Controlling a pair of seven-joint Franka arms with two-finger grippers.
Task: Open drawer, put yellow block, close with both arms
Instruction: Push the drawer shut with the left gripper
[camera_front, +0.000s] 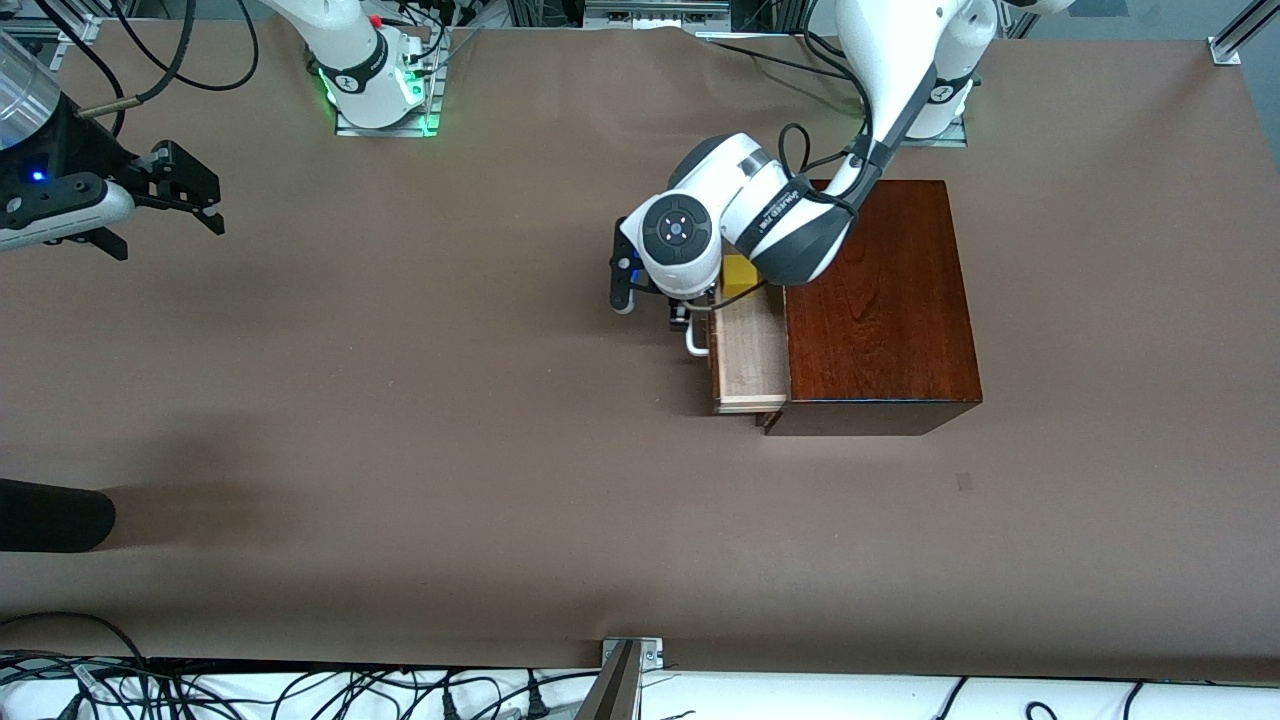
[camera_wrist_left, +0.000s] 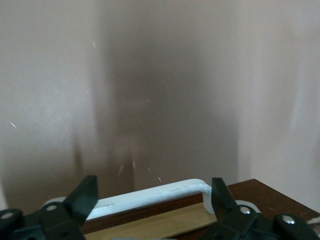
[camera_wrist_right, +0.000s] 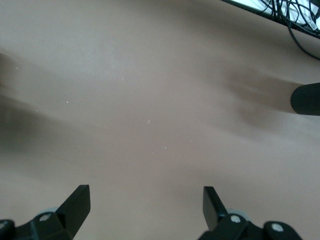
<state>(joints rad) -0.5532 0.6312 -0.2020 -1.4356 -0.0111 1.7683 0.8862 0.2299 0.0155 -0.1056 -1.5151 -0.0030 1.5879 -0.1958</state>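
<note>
- Over at the left arm's end of the table, the drawer (camera_front: 748, 352) is pulled partway out of the dark wooden box (camera_front: 880, 300), so the opening step looks done.
- Yellow block (camera_front: 740, 276) is already sitting in the drawer's pale tray, at the end farther from the front camera. It's half hidden under the left arm's wrist, but it does look like it's in there, so I'd call the "put" step done too.
- Left gripper (camera_wrist_left: 155, 200) hangs right at the white handle (camera_wrist_left: 150, 196). Its fingers (camera_wrist_left: 86, 196) are spread wide, one off each end of the bar, not pinching anything. Can't tell if they actually touch the bar.
- Right gripper (camera_wrist_right: 146, 206) is way off toward the right arm's end, over bare table (camera_wrist_right: 150, 100), jaws spread wide and empty. That arm is just waiting.
- What's left, as far as I can judge: shutting the drawer. The task wants both arms for that, and the right one is well apart from the box.
</note>
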